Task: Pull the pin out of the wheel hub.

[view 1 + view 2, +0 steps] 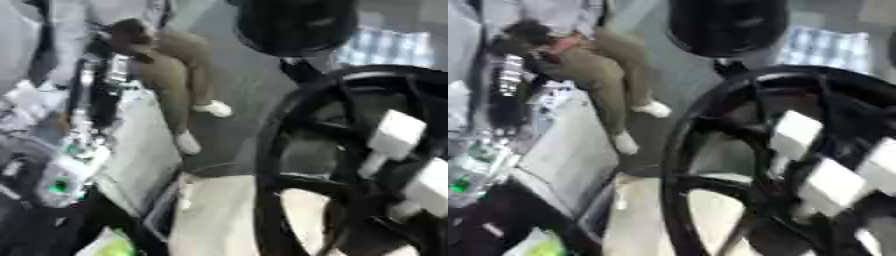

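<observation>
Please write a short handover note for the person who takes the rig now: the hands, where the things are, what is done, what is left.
Hands: the left hand shows at the left of both views; the right hand shows in neither view.
Things: the large black spoked wheel stands at the right, close to the camera. White block-shaped pieces sit near its hub; which of them is the pin I cannot tell.
Done: nothing that can be seen.
Left: find the pin, bring a hand to it, pull it out.

black wheel hub (297, 150), white pins (394, 134)
</observation>
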You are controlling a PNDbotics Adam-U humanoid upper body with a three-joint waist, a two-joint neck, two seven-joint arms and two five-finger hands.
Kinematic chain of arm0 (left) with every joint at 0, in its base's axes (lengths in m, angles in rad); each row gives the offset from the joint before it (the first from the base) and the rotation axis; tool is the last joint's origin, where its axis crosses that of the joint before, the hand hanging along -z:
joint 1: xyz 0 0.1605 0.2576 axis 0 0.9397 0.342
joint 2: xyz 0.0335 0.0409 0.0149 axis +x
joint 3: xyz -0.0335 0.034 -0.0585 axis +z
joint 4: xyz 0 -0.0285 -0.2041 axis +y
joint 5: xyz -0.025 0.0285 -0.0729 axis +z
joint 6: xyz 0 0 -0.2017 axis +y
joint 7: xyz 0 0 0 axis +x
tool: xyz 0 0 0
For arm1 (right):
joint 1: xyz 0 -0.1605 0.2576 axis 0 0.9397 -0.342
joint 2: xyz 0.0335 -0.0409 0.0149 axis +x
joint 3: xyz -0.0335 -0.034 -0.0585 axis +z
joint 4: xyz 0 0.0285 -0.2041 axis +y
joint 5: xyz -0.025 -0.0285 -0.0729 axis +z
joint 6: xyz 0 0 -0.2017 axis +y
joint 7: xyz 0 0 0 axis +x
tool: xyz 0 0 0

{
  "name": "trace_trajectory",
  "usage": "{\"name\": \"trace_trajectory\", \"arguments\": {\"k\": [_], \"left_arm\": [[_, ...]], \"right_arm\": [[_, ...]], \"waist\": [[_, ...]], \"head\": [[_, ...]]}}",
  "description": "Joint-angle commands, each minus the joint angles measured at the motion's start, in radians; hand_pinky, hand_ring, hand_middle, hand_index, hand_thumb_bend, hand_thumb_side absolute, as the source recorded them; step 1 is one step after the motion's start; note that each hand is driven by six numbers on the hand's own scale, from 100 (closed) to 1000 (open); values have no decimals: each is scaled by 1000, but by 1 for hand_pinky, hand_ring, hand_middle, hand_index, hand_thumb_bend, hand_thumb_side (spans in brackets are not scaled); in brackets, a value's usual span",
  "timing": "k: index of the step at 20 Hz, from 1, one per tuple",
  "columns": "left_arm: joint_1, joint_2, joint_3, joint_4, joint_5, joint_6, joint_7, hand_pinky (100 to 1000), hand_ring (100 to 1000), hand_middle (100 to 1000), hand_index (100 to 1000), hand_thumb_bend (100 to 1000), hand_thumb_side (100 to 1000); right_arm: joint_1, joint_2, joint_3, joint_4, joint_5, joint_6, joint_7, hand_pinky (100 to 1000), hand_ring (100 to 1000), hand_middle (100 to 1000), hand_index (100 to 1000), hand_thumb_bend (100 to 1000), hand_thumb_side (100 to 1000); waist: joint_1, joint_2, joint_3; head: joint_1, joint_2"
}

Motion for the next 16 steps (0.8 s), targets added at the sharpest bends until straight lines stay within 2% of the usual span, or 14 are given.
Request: {"name": "trace_trajectory", "arguments": {"k": [1, 2, 4, 6, 7, 10, 12, 16], "left_arm": [[-8, 16, 9, -18, 13, -3, -7, 546, 707, 667, 777, 100, 686], [-7, 15, 9, -17, 14, -3, -9, 545, 707, 667, 777, 100, 684], [-5, 14, 10, -17, 17, -3, -12, 545, 707, 664, 777, 100, 683], [-3, 12, 10, -18, 19, -2, -15, 543, 705, 656, 777, 100, 682], [-1, 12, 11, -18, 19, -2, -16, 543, 704, 654, 776, 100, 682], [4, 11, 13, -18, 22, 0, -17, 542, 703, 652, 776, 100, 682], [6, 11, 13, -19, 22, 2, -19, 541, 703, 651, 776, 100, 684], [9, 13, 15, -20, 19, 5, -18, 540, 703, 651, 776, 100, 686]], "right_arm": [[3, -19, -11, -34, 21, 3, -19, 777, 633, 571, 748, 100, 100], [7, -19, -11, -35, 26, 3, -22, 777, 633, 571, 748, 100, 100], [15, -19, -10, -36, 35, -1, -25, 778, 633, 571, 748, 100, 100], [25, -19, -10, -36, 42, -8, -26, 778, 634, 572, 749, 100, 100], [30, -19, -11, -36, 45, -12, -27, 778, 634, 572, 748, 100, 100], [46, -18, -12, -36, 53, -26, -32, 778, 633, 572, 748, 100, 100], [57, -18, -14, -36, 62, -31, -37, 777, 633, 572, 748, 100, 100], [68, -25, -14, -36, 88, -33, -46, 779, 638, 574, 749, 100, 100]], "waist": [[5, -18, 0], [5, -20, 0], [3, -24, 1], [0, -29, 2], [-2, -31, 3], [-8, -37, 3], [-13, -40, 2], [-20, -40, 2]], "head": [[156, -51], [174, -56], [154, -53], [11, -23], [-77, -9], [-282, 16], [-381, 33], [-517, 76]]}}
